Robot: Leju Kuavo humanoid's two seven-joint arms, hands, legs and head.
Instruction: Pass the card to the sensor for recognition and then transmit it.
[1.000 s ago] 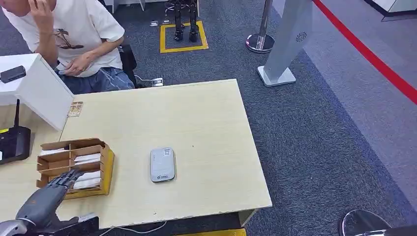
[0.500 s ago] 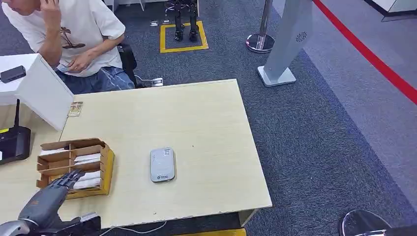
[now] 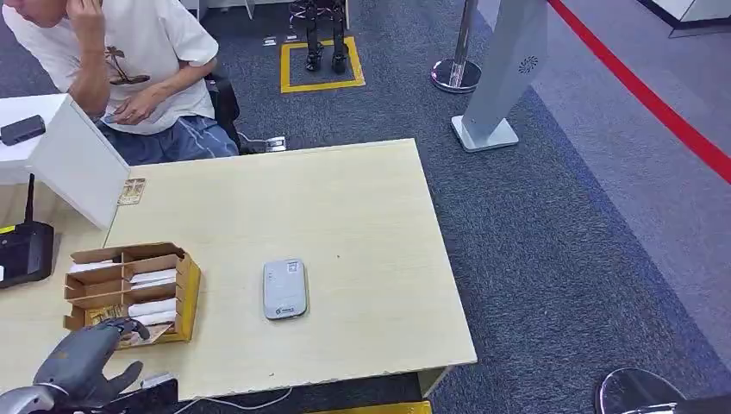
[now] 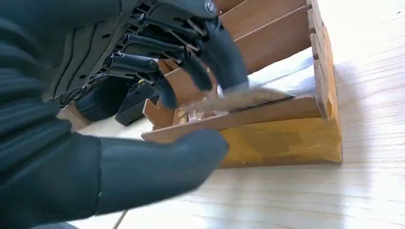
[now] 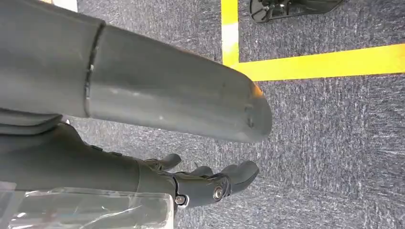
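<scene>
Where head view blurs, left hand [image 4: 157, 71] touches card [image 4: 248, 97].

The pale wooden table [image 3: 362, 207] carries a cardboard card box [image 3: 185, 293], grey sensor [image 3: 285, 288] and black router [image 3: 26, 252].

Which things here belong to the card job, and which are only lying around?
For the job:
- left hand
- card box
- cards
- grey card reader

Lying around:
- black device with antenna
- white board
- small picture card
</scene>
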